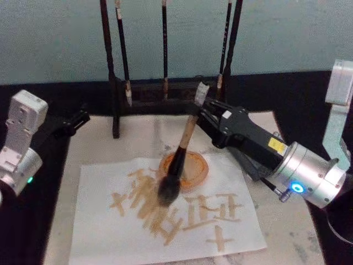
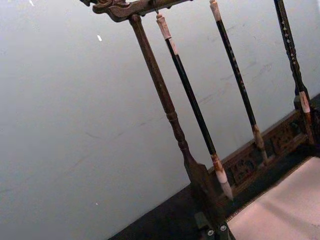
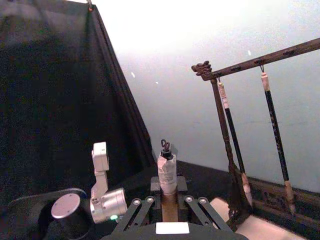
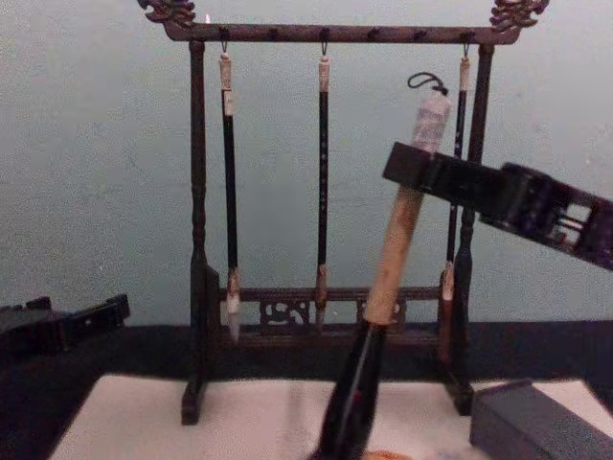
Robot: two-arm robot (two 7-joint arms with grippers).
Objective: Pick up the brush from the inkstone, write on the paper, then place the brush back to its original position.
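In the chest view, the thick tan-handled calligraphy brush (image 4: 393,249) is being cropped by the edge at 6 o'clock, so its bristles are falling outside the picture. The plain dark grey rectangular inkstone (image 4: 536,422), at 5 o'clock, is being clipped by that same edge. The black right end effector (image 4: 419,165) is covering a band of the handle under the whitish cap, with its arm being cropped at 3 o'clock. In the head view, the dark wooden brush rack (image 1: 154,94) is losing its top bar at 12 o'clock, and the bristles are hiding part of the round orange dish (image 1: 196,165).
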